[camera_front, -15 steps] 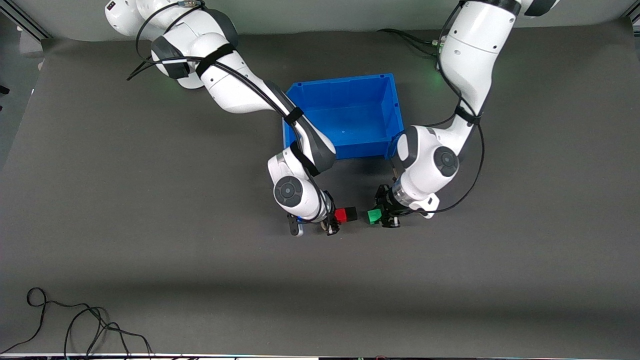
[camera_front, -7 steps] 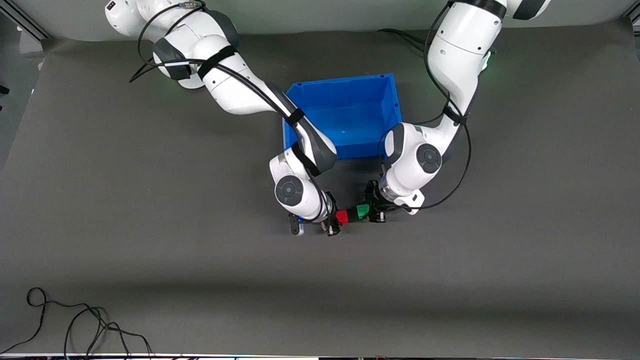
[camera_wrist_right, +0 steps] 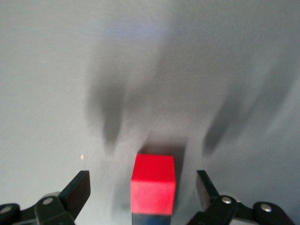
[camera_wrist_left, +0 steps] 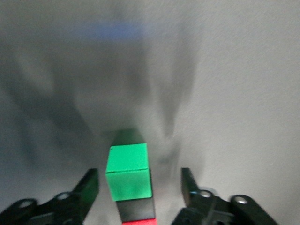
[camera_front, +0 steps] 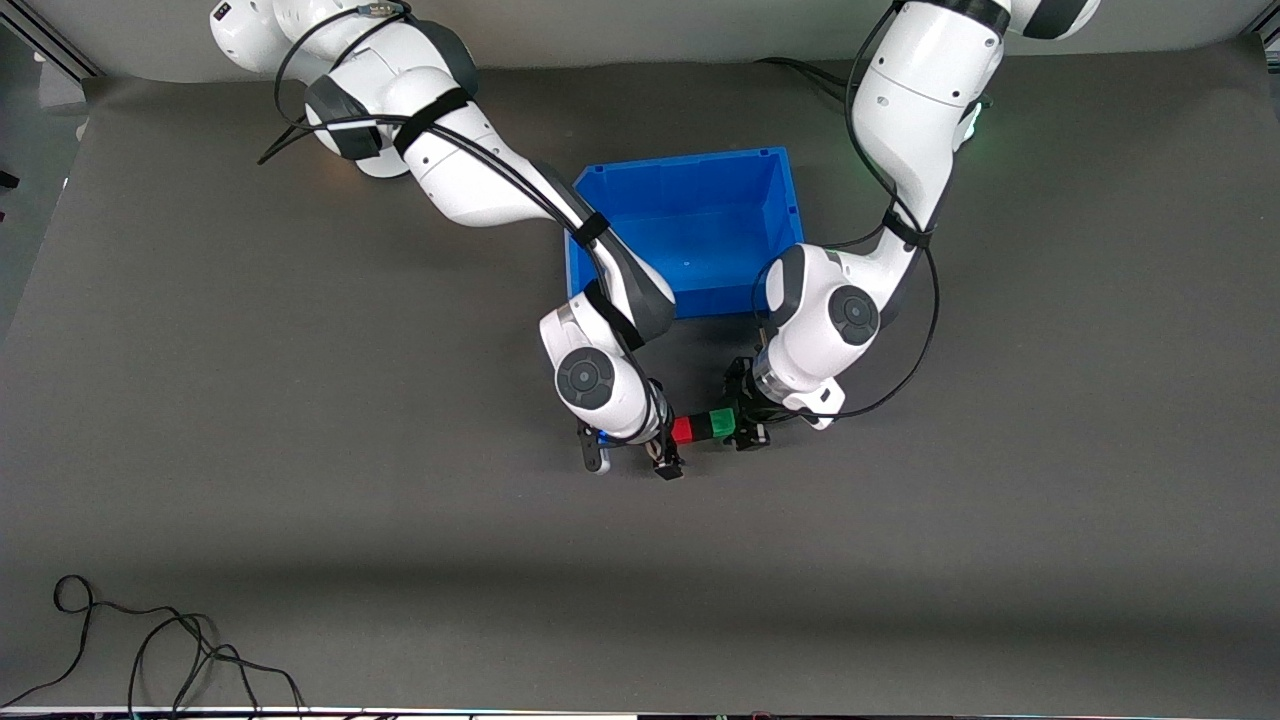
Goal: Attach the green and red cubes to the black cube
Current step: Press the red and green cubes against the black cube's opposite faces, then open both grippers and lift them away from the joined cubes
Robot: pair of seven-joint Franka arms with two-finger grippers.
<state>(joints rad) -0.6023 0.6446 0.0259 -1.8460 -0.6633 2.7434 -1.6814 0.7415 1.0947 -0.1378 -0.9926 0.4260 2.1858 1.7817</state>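
Observation:
The red cube (camera_front: 683, 431), the black cube (camera_front: 702, 428) and the green cube (camera_front: 722, 423) lie joined in one row on the grey mat, black in the middle. My right gripper (camera_front: 671, 441) is at the red end, open, its fingers apart from the red cube (camera_wrist_right: 153, 183); a sliver of the black cube (camera_wrist_right: 150, 220) shows under it. My left gripper (camera_front: 740, 428) is at the green end, open, its fingers on either side of the green cube (camera_wrist_left: 127, 177) without touching it; the black cube (camera_wrist_left: 136, 209) and the red cube (camera_wrist_left: 138, 221) follow in line.
A blue bin (camera_front: 690, 170) stands farther from the front camera than the cubes, between the two arms. A black cable (camera_front: 150, 650) lies at the mat's near edge toward the right arm's end.
My left gripper has carried the green cube toward the right arm's end until it met the black cube. The right gripper has stayed by the red cube.

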